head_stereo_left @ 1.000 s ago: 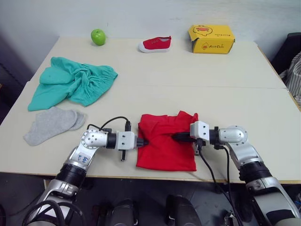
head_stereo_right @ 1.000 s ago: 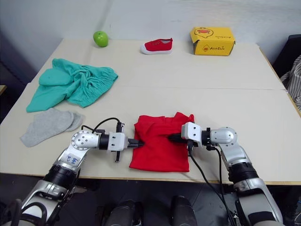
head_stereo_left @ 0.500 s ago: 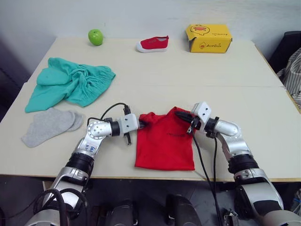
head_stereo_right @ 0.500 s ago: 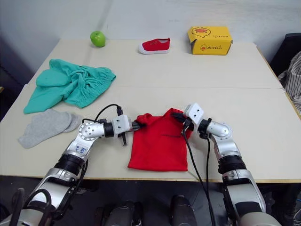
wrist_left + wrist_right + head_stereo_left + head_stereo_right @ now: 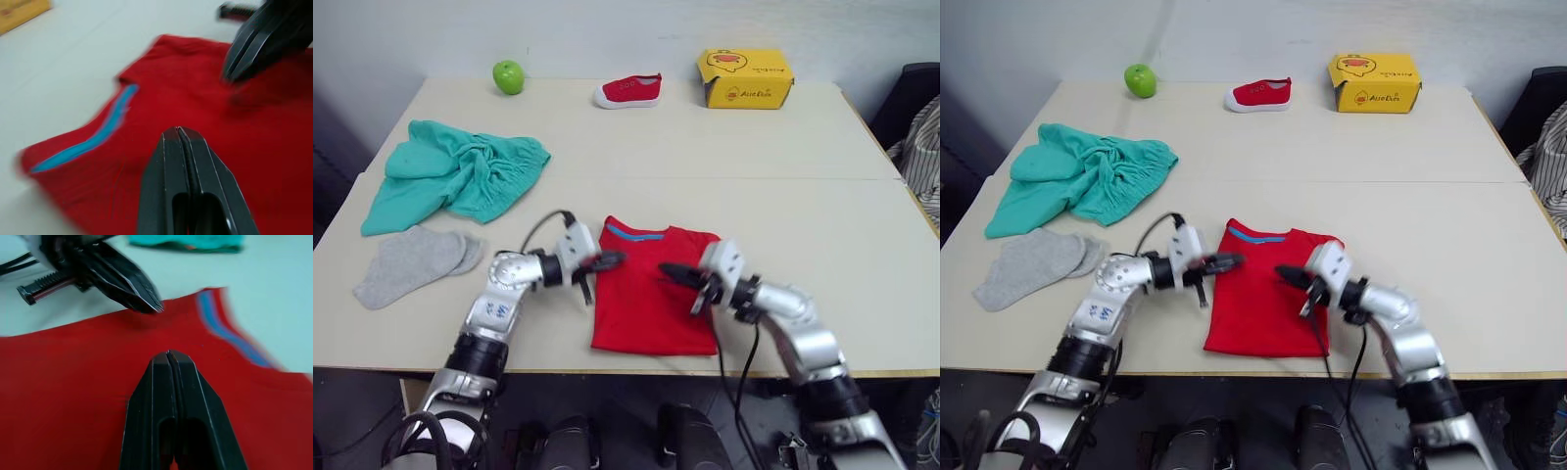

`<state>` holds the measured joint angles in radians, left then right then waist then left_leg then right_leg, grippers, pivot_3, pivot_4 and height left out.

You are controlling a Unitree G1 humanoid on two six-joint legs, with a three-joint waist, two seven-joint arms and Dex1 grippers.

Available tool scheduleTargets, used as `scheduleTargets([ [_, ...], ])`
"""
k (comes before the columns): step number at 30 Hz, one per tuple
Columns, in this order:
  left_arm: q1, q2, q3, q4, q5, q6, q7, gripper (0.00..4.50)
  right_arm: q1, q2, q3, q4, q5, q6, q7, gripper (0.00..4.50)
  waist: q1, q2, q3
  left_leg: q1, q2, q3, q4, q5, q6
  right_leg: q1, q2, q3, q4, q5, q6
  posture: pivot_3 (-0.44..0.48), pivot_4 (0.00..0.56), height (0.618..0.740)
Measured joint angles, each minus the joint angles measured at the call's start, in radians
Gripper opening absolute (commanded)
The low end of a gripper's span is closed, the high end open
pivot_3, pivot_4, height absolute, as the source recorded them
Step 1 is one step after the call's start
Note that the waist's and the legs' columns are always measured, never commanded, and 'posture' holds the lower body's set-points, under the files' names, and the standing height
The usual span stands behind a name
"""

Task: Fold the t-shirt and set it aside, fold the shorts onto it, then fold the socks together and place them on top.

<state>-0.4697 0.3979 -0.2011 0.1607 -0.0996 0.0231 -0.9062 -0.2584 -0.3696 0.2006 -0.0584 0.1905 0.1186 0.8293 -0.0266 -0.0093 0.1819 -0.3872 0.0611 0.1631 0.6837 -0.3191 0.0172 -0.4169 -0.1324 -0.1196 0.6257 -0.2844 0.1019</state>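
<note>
T-shirt (image 5: 651, 289) lies flat beneath both closed, empty fingers

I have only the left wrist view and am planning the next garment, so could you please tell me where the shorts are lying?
Observer: The shorts lie crumpled near the table's left edge, well apart from the t-shirt.
Operator: Thank you. And where are the socks, please?
Observer: The socks lie flat and overlapping, on the near side of the shorts, to the left of the left gripper.
</note>
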Motion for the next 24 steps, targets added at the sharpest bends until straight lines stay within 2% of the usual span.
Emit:
scheduleTargets([
  [3, 0.066, -0.003, -0.045, -0.051, 0.047, 0.01, 0.033, 0.02, 0.04, 0.009, 0.024, -0.01, -0.063, -0.005, -0.078, 0.0, 0.001, 0.0, 0.0, 0.0, 0.0, -0.001, 0.0, 0.0, 0.0, 0.0, -0.001, 0.0, 0.0, 0.0, 0.0, 0.0, 0.15, 0.74],
  [10, 0.069, 0.004, -0.076, -0.107, 0.114, 0.06, 0.105, 0.02, -0.002, -0.008, -0.05, 0.085, -0.091, -0.043, -0.164, 0.0, 0.002, -0.001, -0.004, 0.002, 0.0, -0.001, 0.0, 0.0, 0.001, 0.003, -0.001, 0.0, -0.001, 0.0, 0.0, 0.0, 0.15, 0.74],
  [15, 0.07, 0.013, -0.086, -0.104, 0.123, 0.067, 0.118, 0.02, -0.146, -0.058, -0.164, 0.384, -0.08, -0.143, -0.176, 0.0, -0.001, -0.001, -0.005, 0.01, 0.0, 0.0, -0.001, 0.0, 0.002, 0.009, -0.001, 0.001, -0.004, 0.0, -0.001, 0.0, 0.15, 0.74],
  [19, 0.07, 0.015, -0.079, -0.089, 0.116, 0.056, 0.116, 0.02, -0.235, -0.054, -0.247, 0.567, -0.036, -0.182, -0.186, 0.0, -0.002, 0.0, -0.005, 0.013, 0.001, 0.002, -0.002, -0.001, 0.001, 0.009, -0.001, 0.003, -0.002, -0.001, -0.002, 0.0, 0.15, 0.74],
  [22, 0.07, 0.0, -0.058, -0.06, 0.076, 0.039, 0.113, 0.02, -0.265, -0.054, -0.273, 0.631, -0.015, -0.201, -0.176, 0.0, -0.002, 0.0, -0.005, 0.013, 0.001, 0.003, -0.002, 0.0, 0.001, 0.008, -0.001, 0.005, -0.002, -0.001, -0.002, 0.0, 0.15, 0.74],
  [24, 0.067, -0.014, -0.015, -0.02, 0.019, 0.033, 0.095, 0.02, -0.267, -0.049, -0.293, 0.624, 0.037, -0.201, -0.117, 0.0, -0.002, 0.0, -0.005, 0.013, 0.001, 0.005, -0.002, 0.0, 0.001, 0.007, -0.001, 0.006, -0.001, -0.001, -0.002, 0.0, 0.15, 0.74],
])
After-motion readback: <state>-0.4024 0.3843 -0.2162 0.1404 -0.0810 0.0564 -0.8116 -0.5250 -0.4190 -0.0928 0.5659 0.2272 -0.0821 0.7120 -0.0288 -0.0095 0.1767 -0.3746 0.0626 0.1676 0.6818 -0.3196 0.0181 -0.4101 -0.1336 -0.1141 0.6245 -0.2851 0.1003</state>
